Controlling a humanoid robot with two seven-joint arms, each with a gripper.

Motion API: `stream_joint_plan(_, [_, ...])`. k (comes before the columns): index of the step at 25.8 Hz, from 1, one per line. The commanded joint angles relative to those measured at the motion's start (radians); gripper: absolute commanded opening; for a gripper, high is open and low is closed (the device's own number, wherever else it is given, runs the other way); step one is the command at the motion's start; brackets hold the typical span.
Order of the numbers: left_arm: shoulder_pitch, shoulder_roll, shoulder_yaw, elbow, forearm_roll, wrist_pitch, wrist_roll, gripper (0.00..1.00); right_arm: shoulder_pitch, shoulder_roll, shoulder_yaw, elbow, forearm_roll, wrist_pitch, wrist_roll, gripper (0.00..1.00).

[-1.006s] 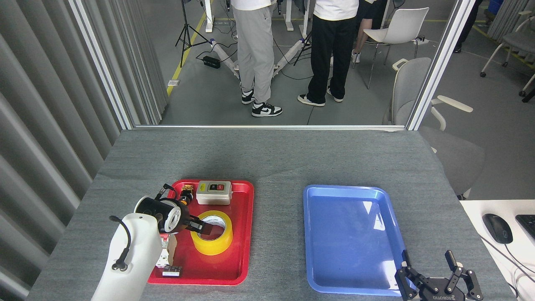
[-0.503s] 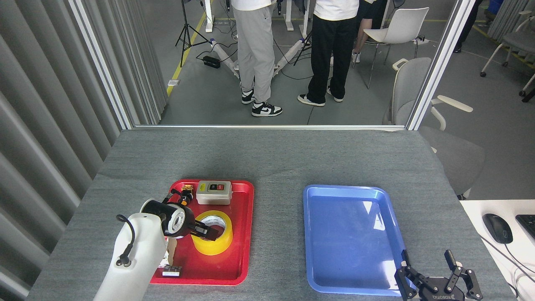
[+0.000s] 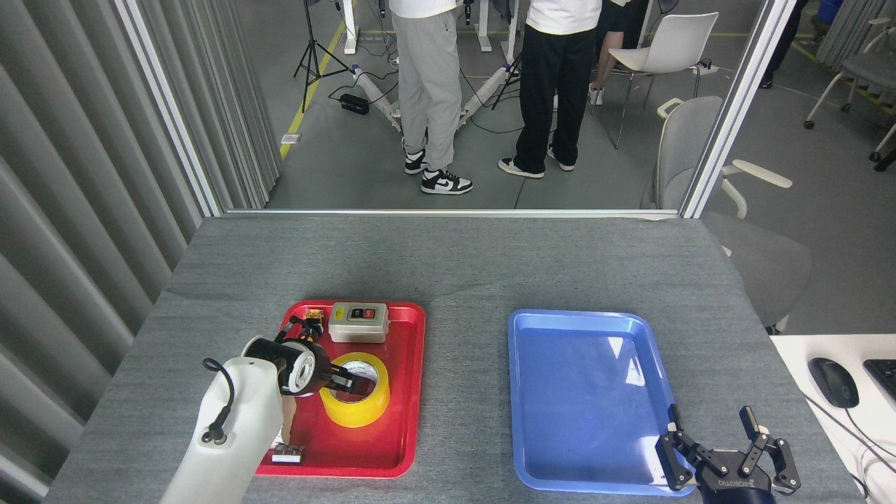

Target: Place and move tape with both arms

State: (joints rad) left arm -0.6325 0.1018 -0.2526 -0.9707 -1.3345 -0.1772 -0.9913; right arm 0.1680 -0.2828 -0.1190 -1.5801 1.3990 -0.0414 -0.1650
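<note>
Rising slightly, the right gripper (image 3: 724,458) spreads its fingers wide beside the glossy blue tray (image 3: 532,448). Left gripper (image 3: 348,383) reaches into the round yellow tape (image 3: 353,413) in the red tray (image 3: 409,392); its grip is unclear.

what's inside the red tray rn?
Red tray holds the tape, a grey switch box, small parts at its back-left and front-left corners. The left gripper and arm cover the left side.
</note>
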Motion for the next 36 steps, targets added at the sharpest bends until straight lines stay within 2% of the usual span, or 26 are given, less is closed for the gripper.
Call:
stream_joint_plan(1, [-0.001,-0.001,-0.002,0.021,0.0,0.002,0.046,0.88,-0.015,0.007,0.001,0.003,-0.003,0.003,0.001,1.0])
stream_joint_plan(8, [-0.001,0.003,-0.013,0.026,0.0,0.001,0.065,0.86,-0.015,0.005,0.001,0.005,-0.006,0.003,0.004,1.0])
stream_joint_plan(14, [0.001,0.006,-0.016,0.053,0.0,0.001,0.068,0.84,-0.009,-0.01,0.01,0.005,-0.137,0.003,0.004,1.0])
stream_joint_plan(16, [0.001,0.006,-0.02,0.058,0.0,0.001,0.069,0.82,-0.009,-0.019,0.012,0.006,-0.152,0.003,0.002,1.0])
stream_joint_plan(22, [0.001,0.006,-0.019,0.058,0.0,0.002,0.097,0.72,-0.012,-0.033,0.012,0.012,-0.15,0.001,0.002,1.0])
stream_joint_plan(29, [0.004,0.009,-0.019,0.061,0.0,0.001,0.111,0.68,-0.018,-0.032,0.01,0.017,-0.149,0.001,0.002,1.0])
stream_joint_plan(33, [0.005,0.009,-0.019,0.061,0.0,-0.001,0.111,0.62,-0.016,-0.027,0.005,0.026,-0.15,0.005,0.001,1.0])
stream_joint_plan(36, [0.005,0.01,-0.019,0.073,0.0,-0.001,0.112,0.62,-0.016,-0.027,0.004,0.026,-0.152,0.005,0.001,1.0])
